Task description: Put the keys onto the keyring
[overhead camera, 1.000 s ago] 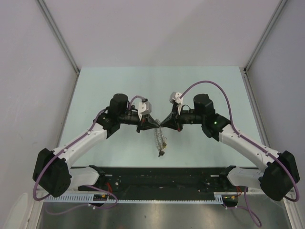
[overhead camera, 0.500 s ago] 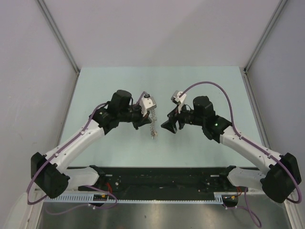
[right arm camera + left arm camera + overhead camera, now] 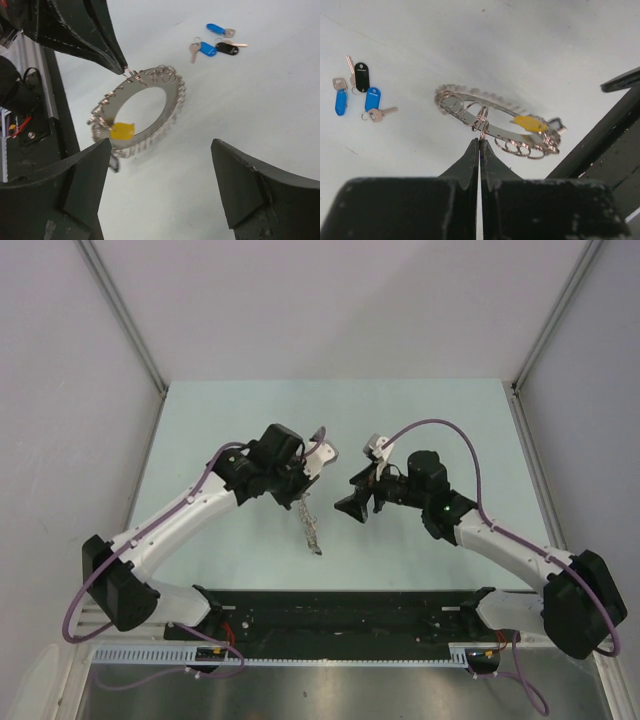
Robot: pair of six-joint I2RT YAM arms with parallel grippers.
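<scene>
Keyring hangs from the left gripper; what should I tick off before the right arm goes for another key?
1. Grip: left gripper shut on one wire loop of the keyring: ok.
2. Free hand: right gripper open and empty: ok.
3. Progress: yellow key on the keyring: ok.
4. Targets: two blue keys and one black key lying loose on the table, nothing over them: ok.
5. Clearance: keyring's lower edge off the table: ok.

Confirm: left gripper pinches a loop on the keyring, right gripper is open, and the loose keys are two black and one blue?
Wrong on colours: the loose keys are two blue and one black, as the left wrist view shows. The rest holds: the left gripper pinches a loop on the keyring, and the right gripper is open.
</scene>
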